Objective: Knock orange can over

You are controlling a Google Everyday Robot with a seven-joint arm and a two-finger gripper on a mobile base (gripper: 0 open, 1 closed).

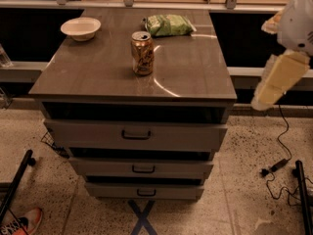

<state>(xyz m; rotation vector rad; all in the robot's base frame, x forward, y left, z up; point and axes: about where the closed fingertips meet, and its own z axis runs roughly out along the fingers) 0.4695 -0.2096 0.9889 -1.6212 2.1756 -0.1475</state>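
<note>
The orange can [142, 53] stands upright near the middle of the grey cabinet top [98, 77]. It is orange-gold with dark markings and a silver top with a pull tab. My gripper [277, 80] shows as a cream-coloured piece below the white arm [299, 18] at the right edge of the camera view. It hangs beyond the cabinet's right side, well apart from the can and a little higher than the can.
A white bowl [80, 28] sits at the back left of the top. A green crinkly snack bag [169, 25] lies at the back, just behind the can. Below are three drawers [136, 134]. A cable [279, 163] lies on the floor at right.
</note>
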